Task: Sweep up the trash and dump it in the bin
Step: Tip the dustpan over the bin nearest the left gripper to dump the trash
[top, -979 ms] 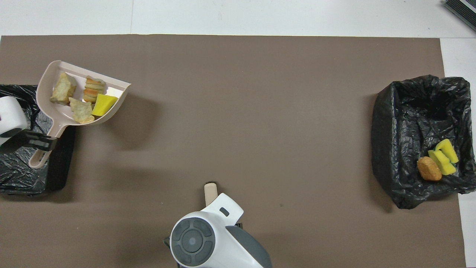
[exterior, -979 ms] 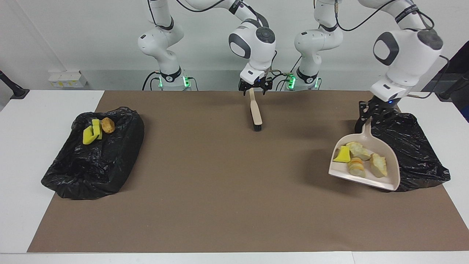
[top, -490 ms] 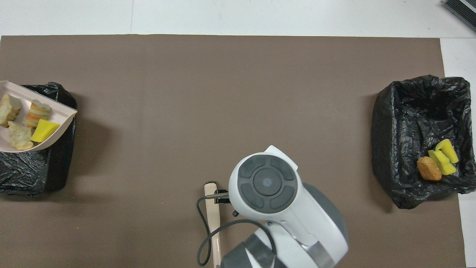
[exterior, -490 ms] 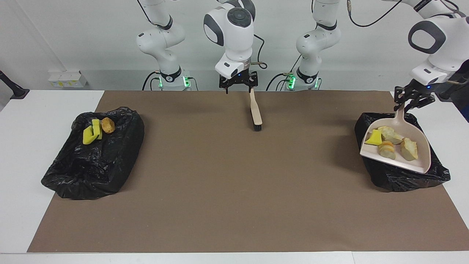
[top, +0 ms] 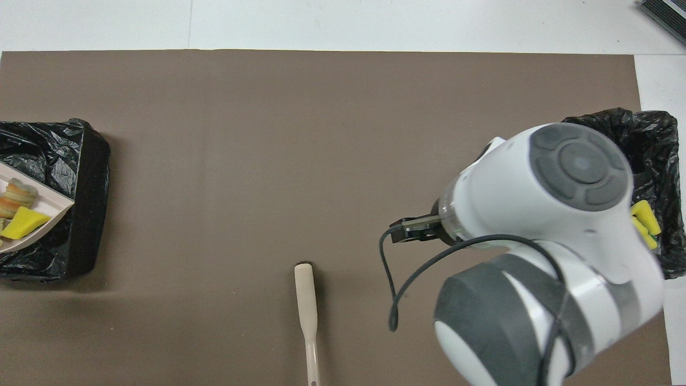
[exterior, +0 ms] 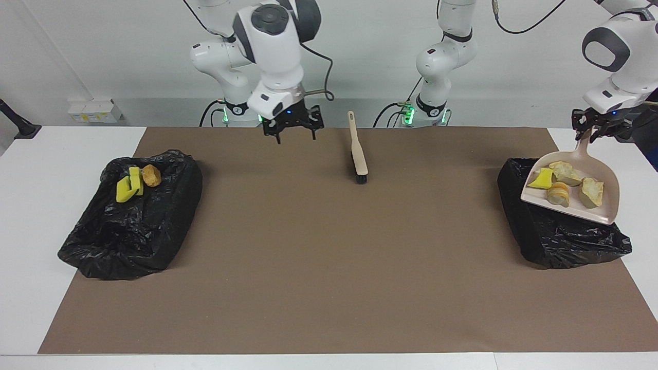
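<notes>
My left gripper (exterior: 596,129) is shut on the handle of the beige dustpan (exterior: 581,209) and holds it tilted in the air over the black-lined bin (exterior: 545,236) at the left arm's end. The pan carries trash: a yellow sponge piece (exterior: 542,179) and three bread-like chunks (exterior: 558,195). In the overhead view only the pan's corner (top: 51,212) shows, with the yellow piece (top: 21,223). My right gripper (exterior: 291,129) is open and empty, raised over the middle of the mat. The brush (exterior: 358,149) lies on the mat, apart from it.
A second black-lined bin (exterior: 154,231) at the right arm's end holds yellow sponge pieces (exterior: 128,187) and a brown chunk (exterior: 151,176). In the overhead view my right arm covers most of it (top: 656,126). The brush (top: 306,300) lies near the robots' edge of the brown mat (exterior: 329,257).
My right gripper let go of the brush and swung toward the right arm's end. My left gripper carried the loaded dustpan from beside the bin to over it and lifted it.
</notes>
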Tool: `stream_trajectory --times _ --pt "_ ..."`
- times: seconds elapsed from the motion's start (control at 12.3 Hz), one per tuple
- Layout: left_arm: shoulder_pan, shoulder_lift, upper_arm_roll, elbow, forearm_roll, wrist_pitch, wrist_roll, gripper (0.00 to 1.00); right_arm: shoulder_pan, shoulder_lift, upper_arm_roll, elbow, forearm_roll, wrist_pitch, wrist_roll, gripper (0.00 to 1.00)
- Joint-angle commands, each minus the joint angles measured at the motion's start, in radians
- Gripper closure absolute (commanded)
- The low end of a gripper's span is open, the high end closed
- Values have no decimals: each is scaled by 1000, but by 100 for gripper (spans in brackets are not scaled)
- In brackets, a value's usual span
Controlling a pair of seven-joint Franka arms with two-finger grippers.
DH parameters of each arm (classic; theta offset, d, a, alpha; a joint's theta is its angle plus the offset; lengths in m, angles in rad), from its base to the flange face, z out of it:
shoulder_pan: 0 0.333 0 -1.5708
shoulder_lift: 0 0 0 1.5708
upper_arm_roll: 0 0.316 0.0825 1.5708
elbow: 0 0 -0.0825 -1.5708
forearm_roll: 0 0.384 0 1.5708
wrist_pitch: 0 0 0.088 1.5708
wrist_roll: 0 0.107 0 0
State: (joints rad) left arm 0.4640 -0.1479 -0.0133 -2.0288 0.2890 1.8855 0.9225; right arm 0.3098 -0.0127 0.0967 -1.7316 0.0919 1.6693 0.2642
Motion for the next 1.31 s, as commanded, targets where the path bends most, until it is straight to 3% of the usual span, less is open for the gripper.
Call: stream_trajectory --times 0.0,0.57,0.82,0.98,1.22 --pt "-1 -16 -2 4 79 -75 19 100 -104 -4 8 56 -38 -57 -156 0" --pt "-83 -9 -19 25 384 -158 22 100 -325 -1 -3 132 -69 -72 -269 0" --pt "-188 82 -20 180 475 -288 12 100 -340 -3 -8 132 -159 -57 -272 0" --pt "-226 143 -20 281 507 -350 13 100 -350 -4 -61 133 -123 -60 -269 0" --pt "-263 157 -20 312 593 -352 12 100 -350 -20 -69 126 -90 -56 -266 0"
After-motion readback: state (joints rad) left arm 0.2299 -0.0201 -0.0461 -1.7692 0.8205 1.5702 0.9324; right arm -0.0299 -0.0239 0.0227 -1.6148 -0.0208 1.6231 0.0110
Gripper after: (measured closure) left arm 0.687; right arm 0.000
